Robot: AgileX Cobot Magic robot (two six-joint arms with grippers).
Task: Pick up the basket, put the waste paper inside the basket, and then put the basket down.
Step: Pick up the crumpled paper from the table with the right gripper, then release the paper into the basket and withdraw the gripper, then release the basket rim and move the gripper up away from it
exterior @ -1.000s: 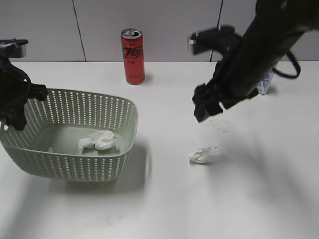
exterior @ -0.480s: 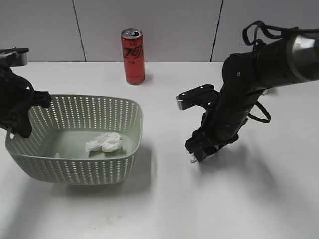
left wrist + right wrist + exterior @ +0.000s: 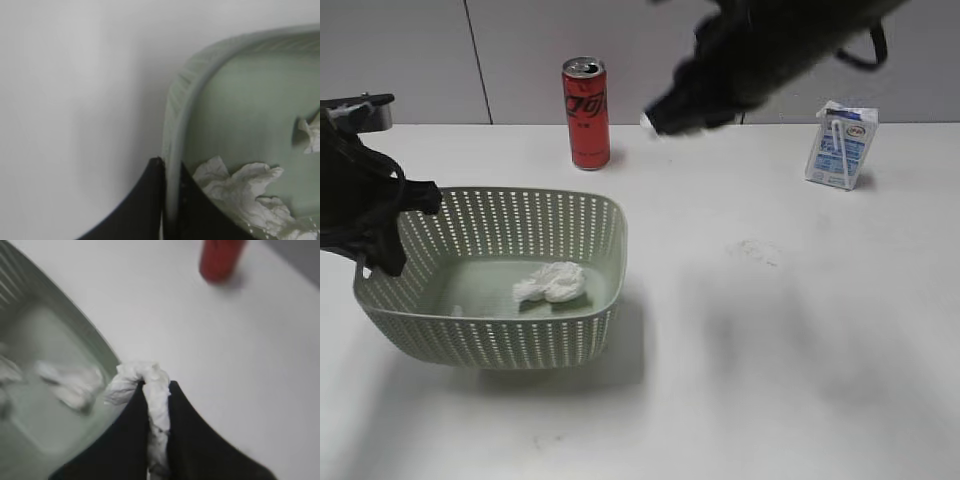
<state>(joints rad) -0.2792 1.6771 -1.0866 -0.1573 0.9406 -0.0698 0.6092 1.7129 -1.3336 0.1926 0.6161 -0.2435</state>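
The pale green slotted basket (image 3: 582, 228) hangs tilted, its left end raised. My left gripper (image 3: 380, 225) is shut on its left rim; in the left wrist view the rim (image 3: 175, 130) runs between the black fingers. A white paper wad (image 3: 552, 283) lies inside the basket, and paper also shows in the left wrist view (image 3: 235, 187). My right gripper (image 3: 665, 115) is high above the table, blurred, shut on another white paper wad (image 3: 150, 385). In the right wrist view the basket (image 3: 85, 332) lies below and to the left with paper (image 3: 70, 385) in it.
A red drink can (image 3: 586, 112) stands at the back behind the basket, also in the right wrist view (image 3: 220, 257). A blue-and-white drink carton (image 3: 841, 144) stands at the back right. The white table (image 3: 790, 330) has a faint smudge right of the middle.
My right gripper closed on the paper wad on the table and lifted it up and to the left. The basket shifted slightly right in my left gripper.
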